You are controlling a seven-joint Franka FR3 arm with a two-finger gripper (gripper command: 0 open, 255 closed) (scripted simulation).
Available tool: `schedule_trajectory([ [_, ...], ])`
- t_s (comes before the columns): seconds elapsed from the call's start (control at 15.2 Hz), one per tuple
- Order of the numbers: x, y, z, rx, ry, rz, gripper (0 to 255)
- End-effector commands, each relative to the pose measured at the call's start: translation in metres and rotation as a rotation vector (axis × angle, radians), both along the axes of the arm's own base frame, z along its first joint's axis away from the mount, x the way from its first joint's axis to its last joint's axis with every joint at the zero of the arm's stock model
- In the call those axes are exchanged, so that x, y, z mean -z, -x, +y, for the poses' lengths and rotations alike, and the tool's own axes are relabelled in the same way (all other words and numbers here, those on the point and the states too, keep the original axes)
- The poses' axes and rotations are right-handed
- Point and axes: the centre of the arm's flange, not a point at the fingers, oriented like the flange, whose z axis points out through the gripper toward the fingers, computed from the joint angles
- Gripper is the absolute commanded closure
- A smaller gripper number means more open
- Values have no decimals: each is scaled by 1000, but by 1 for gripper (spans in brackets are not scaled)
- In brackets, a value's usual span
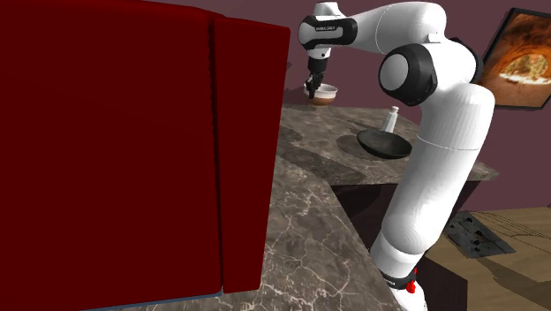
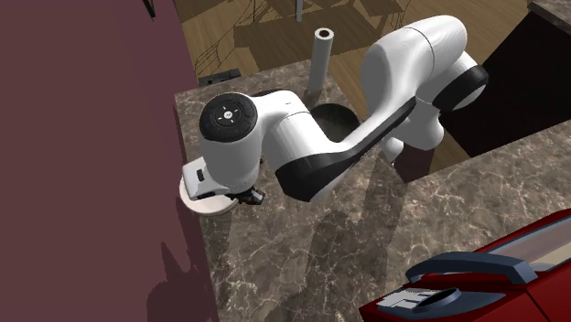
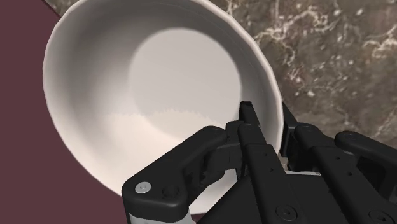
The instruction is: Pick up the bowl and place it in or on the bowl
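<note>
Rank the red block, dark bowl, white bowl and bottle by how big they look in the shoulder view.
1. red block, by far, and nearest the camera.
2. dark bowl.
3. white bowl and bottle look about alike; the bowl sits farther off, so I won't rank them.

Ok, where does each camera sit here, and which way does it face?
Shoulder view: beside the base of the arm, facing along the counter to the wall; the whole arm shows.
Second exterior view: high up, looking down on the counter; the arm shows from above.
Wrist view: at the gripper, looking into the white bowl; its fingers clasp the rim.
Shared: the shoulder and second exterior views both show the dark bowl.
</note>
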Motion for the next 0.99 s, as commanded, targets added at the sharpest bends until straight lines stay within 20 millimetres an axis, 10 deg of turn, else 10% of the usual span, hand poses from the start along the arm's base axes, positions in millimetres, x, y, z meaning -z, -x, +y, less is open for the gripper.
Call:
schedule_trajectory([
  [0.0,-11,0,0,0,0,0,255],
  [0.92,-84,0,0,0,0,0,255],
])
